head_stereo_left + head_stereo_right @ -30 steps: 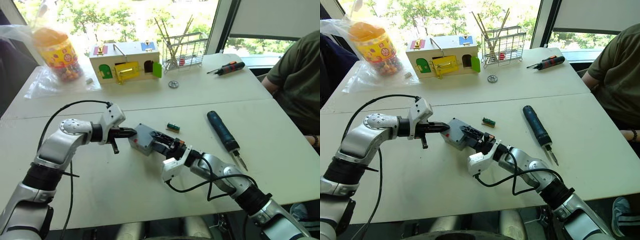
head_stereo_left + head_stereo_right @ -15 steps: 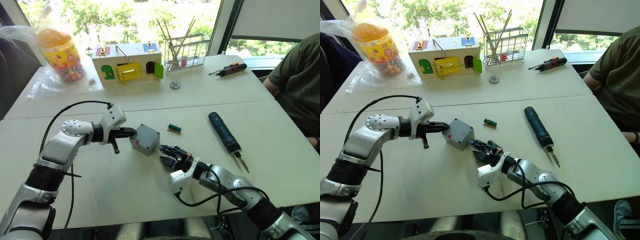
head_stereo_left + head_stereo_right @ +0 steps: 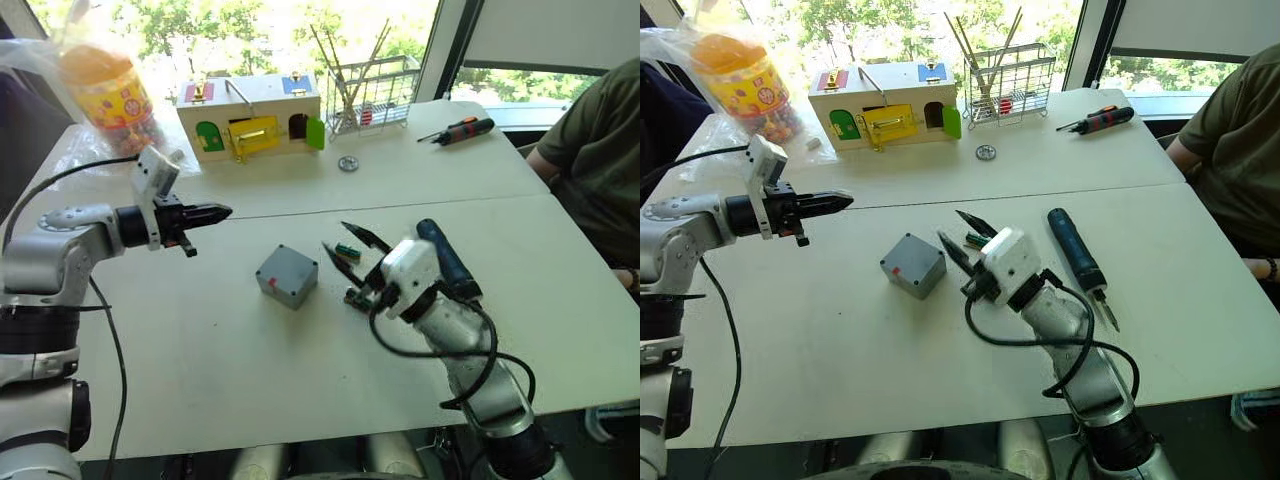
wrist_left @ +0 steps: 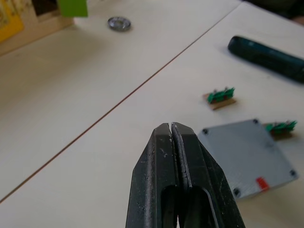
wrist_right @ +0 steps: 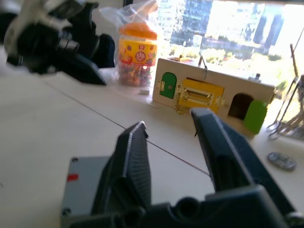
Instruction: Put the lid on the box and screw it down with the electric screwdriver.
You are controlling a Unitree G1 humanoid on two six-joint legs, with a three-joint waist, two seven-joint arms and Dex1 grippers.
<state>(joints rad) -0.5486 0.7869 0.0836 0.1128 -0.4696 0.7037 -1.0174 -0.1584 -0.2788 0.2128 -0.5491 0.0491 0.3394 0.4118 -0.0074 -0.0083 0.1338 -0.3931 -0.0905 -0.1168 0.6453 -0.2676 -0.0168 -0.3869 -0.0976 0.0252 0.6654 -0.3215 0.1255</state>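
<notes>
A white table (image 3: 200,340) holds a small grey box (image 3: 287,275) near its middle, sitting flat with its closed grey face up and a small red mark on the side facing the robot. Whether that top face is the lid already set in place cannot be told from here. Nothing touches the box.

The left gripper (image 3: 215,211) hovers above the table, well apart from the box and to its left, with both black fingers pressed together and holding nothing. The right gripper (image 3: 348,250) is raised just right of the box, its two fingers partly open and empty.

The electric screwdriver (image 3: 452,270), a thick dark blue cylinder with a thin metal bit pointing toward the near edge, lies flat on the table to the right of the right gripper, partly behind that arm. A small green component (image 3: 347,251) lies on the table between box and screwdriver.

At the far side stands a wooden latch box (image 3: 252,117) with coloured doors, a green one hanging open. Beside it a wire basket (image 3: 385,92) holds thin sticks standing upright. A plastic jar (image 3: 100,90) with an orange lid, full of colourful small items, sits inside a clear bag. A black-and-orange hand screwdriver (image 3: 458,130) and a small metal ring (image 3: 347,163) lie nearby. A person's sleeve (image 3: 590,150) shows at the right edge
</notes>
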